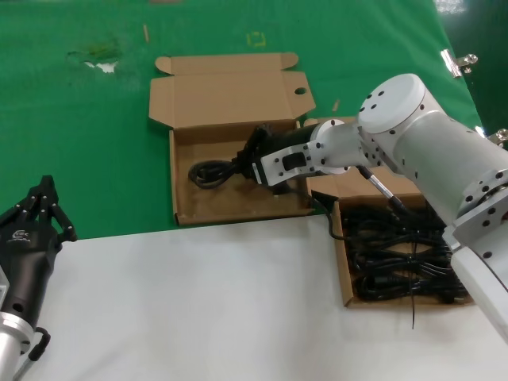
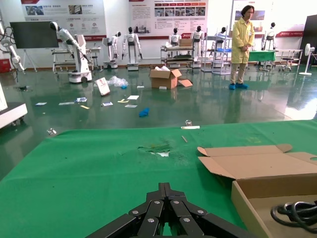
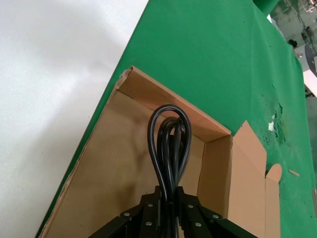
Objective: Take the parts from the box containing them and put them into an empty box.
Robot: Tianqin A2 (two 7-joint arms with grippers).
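Black cable bundle (image 1: pixel 213 172) is clamped in your right gripper (image 1: pixel 252 168) over the left box (image 1: pixel 184 213); release high and its loop could snag the wall. Left gripper (image 1: pixel 40 208) sits closed.

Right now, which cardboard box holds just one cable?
The left box with its lid flap up; the right gripper holds one cable bundle there. The other box is full.

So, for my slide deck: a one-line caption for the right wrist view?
Right gripper shut on a looped black power cable, holding it over the open cardboard box.
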